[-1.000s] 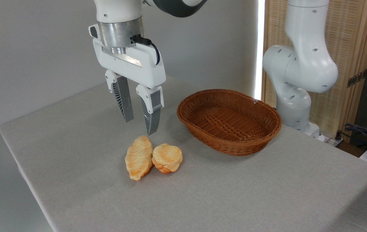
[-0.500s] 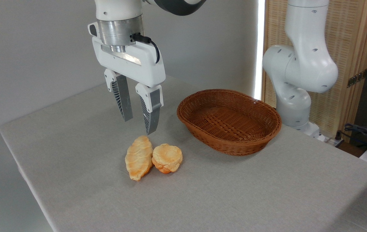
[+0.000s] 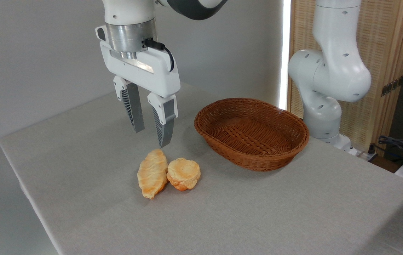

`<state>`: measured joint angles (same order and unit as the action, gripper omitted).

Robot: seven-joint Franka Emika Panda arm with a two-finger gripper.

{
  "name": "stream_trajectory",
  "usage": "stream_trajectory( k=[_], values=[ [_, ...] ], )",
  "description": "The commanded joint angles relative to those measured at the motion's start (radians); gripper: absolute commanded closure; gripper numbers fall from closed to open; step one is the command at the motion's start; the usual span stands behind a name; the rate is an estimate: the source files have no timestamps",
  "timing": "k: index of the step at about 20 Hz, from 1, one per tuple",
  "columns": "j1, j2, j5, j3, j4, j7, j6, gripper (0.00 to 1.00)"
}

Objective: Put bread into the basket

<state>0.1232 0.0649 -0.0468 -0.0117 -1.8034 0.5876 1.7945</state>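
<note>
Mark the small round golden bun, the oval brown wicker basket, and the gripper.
Small round golden bun (image 3: pixel 184 173): fixed camera, on its pale lumpy top.
Oval brown wicker basket (image 3: pixel 258 156): fixed camera, on its near outer wall.
Gripper (image 3: pixel 151 137): fixed camera, midway between the fingertips.

A robotics lab or test room is indicated. A white jointed robot arm (image 3: pixel 328 71) is mounted at the edge of a tabletop covered with plain grey cloth (image 3: pixel 258 212). Bare grey walls (image 3: pixel 28 53) are seen behind, a pale woven bamboo screen (image 3: pixel 392 46) stands at the right, and loose dark cables (image 3: pixel 399 145) are bundled beside it.
</note>
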Motion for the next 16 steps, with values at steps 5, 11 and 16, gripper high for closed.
stream_trajectory(
  k=[5,11,16],
  values=[
    [-0.004,-0.011,-0.019,-0.002,0.016,-0.008,0.002,0.00],
    [-0.004,-0.011,-0.021,-0.004,0.016,-0.008,0.000,0.00],
    [-0.004,-0.010,-0.028,-0.002,0.016,-0.008,0.000,0.00]
  ],
)
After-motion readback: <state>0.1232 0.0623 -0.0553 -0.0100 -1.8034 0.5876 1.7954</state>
